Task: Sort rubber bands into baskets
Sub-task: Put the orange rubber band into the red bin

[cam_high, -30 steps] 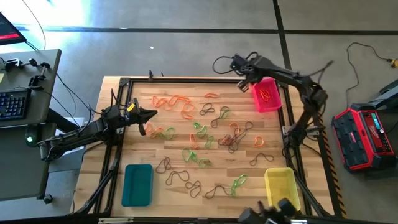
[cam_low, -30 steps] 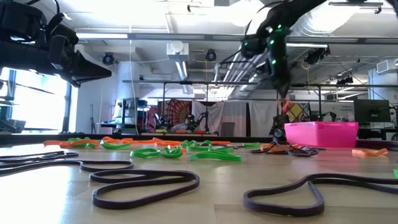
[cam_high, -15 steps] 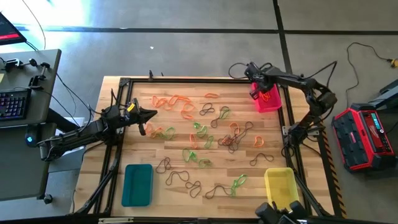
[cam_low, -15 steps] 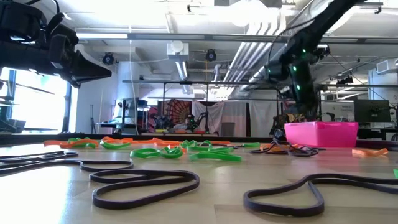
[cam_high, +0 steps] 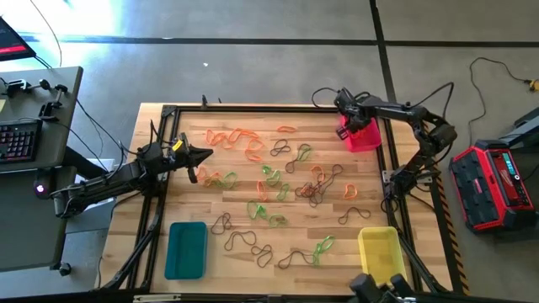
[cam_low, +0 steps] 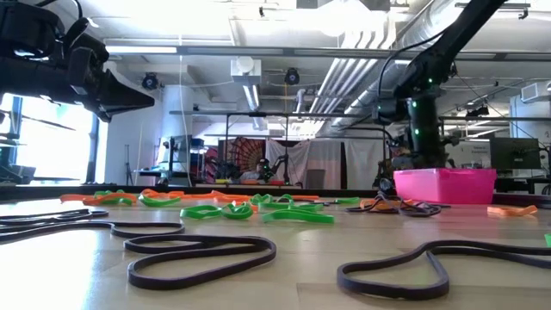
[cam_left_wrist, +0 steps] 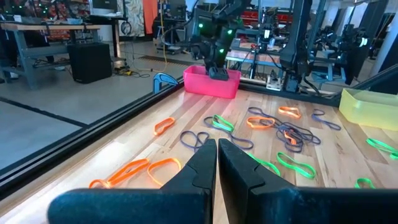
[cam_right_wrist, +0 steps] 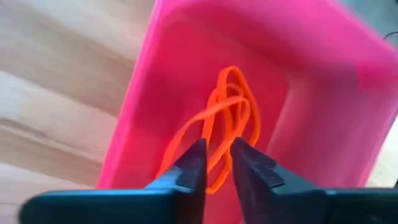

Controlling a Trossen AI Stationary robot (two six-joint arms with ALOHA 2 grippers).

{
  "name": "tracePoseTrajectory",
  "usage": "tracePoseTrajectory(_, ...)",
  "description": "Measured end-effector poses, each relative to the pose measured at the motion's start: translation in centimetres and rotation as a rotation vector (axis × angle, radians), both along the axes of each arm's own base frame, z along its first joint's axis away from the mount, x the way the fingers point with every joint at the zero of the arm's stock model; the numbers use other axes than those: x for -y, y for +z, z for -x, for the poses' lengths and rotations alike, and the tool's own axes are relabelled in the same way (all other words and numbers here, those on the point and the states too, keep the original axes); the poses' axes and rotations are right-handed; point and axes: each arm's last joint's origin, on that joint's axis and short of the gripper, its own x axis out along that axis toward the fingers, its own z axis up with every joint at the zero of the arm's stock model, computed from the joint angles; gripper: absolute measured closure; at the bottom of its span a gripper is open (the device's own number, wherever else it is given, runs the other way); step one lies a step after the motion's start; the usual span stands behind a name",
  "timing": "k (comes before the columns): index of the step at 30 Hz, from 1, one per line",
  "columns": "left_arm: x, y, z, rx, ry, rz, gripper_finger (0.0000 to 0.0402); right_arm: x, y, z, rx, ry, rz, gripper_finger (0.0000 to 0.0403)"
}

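The right gripper [cam_right_wrist: 214,163] hangs low inside the pink basket [cam_high: 367,137] at two o'clock, fingers narrowly parted over orange bands [cam_right_wrist: 229,118] (apparently dropping one); the left gripper [cam_high: 205,155] waits pinched shut at nine.

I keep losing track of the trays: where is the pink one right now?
The pink basket sits at the table's far right corner in the high view, under the right pincer, with orange rubber bands lying inside it.
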Motion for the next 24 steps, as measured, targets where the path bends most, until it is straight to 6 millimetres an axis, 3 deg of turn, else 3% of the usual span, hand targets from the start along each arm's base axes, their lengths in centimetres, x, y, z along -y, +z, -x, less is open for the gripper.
tracePoseTrajectory(6,0.0,0.0,0.0,0.000,0.000,0.002,0.0392,0.6,1.8,-0.4,-0.022,-0.029,0.038,0.0262)
tracePoseTrajectory(10,0.0,0.0,0.0,0.000,0.000,0.002,0.0392,0.4,4.7,-0.4,0.005,-0.016,0.066,0.0246)
tracePoseTrajectory(13,0.0,0.0,0.0,0.000,0.000,0.001,0.0392,-0.4,7.2,-0.6,0.114,0.046,0.099,0.0246)
tracePoseTrajectory(16,0.0,0.0,0.0,0.000,0.000,0.002,0.0392,-1.6,9.1,-1.5,0.336,0.183,0.117,0.0247)
tracePoseTrajectory(20,0.0,0.0,0.0,-0.004,0.000,-0.006,0.0392,-3.5,9.3,-3.4,0.586,0.403,0.107,0.0247)
tracePoseTrajectory(24,0.0,0.0,0.0,-0.004,-0.001,-0.007,0.0392,-5.3,7.5,-6.2,0.674,0.549,0.114,0.0247)
